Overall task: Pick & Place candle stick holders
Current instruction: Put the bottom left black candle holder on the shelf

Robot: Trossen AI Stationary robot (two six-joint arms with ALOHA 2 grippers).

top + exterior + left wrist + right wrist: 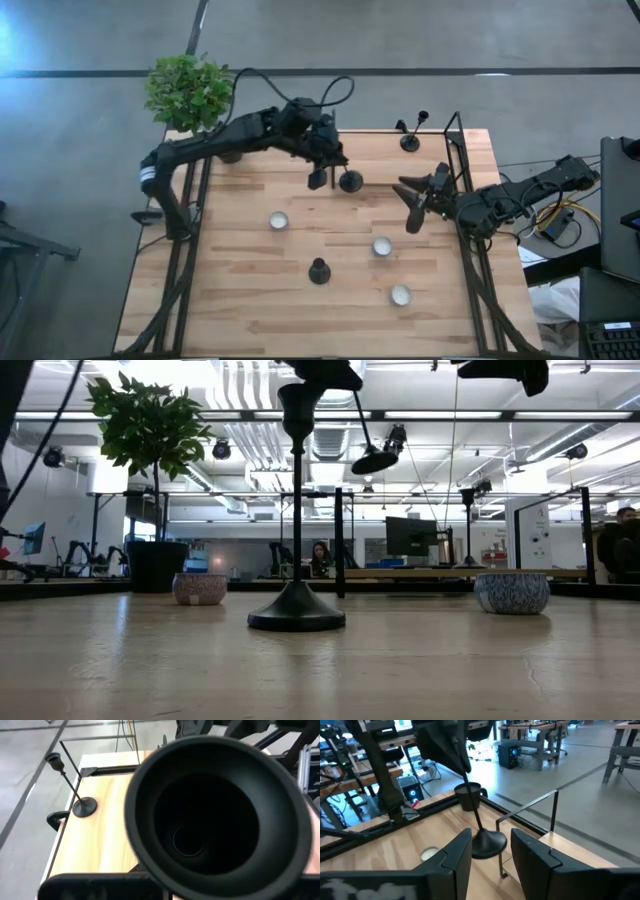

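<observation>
Three candlestick holders (350, 181) (410, 140) (319, 271), three small bowls (279, 221) (382, 246) (400, 295), one potted plant (188, 92).

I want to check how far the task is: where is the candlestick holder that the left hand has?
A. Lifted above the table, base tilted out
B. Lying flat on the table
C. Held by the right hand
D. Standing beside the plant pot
A: the left hand grips a candlestick holder by its stem, clear of the table; in the left wrist view its open candle cup faces the camera.
</observation>
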